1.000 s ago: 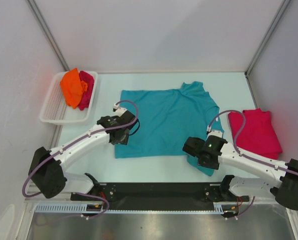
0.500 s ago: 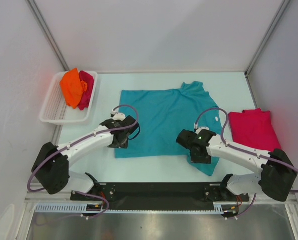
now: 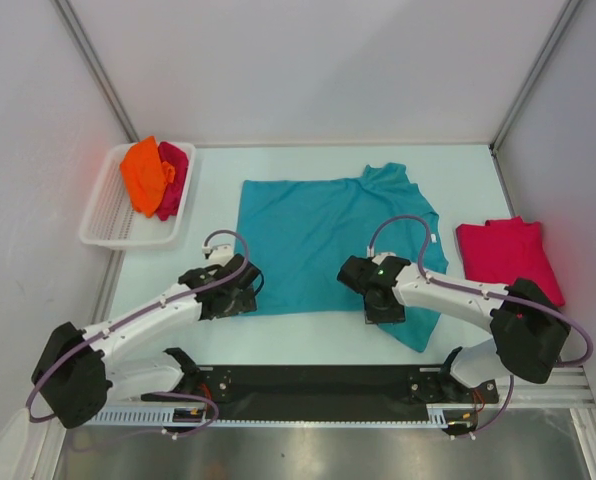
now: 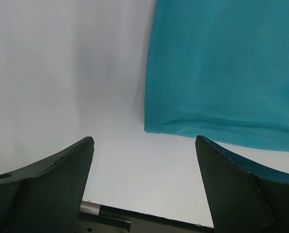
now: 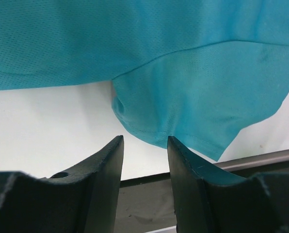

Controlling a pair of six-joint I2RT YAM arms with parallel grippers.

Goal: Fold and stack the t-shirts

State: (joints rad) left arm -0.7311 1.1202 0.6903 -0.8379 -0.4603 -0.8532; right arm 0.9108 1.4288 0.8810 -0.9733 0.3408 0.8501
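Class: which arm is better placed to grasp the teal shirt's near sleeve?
Right: the right tool hovers at the near sleeve of the teal cotton t-shirt; the left tool is by the hem corner.

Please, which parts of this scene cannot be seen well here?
- Top view: the left tool covers the near left edge of the spread teal cotton t-shirt; the right tool covers its side edge beside the near sleeve.
- Top view: the crumpled orange t-shirt hides part of the crimson t-shirt in the white slatted plastic basket.
- Wrist views: frame edges cut off most of the teal t-shirt.
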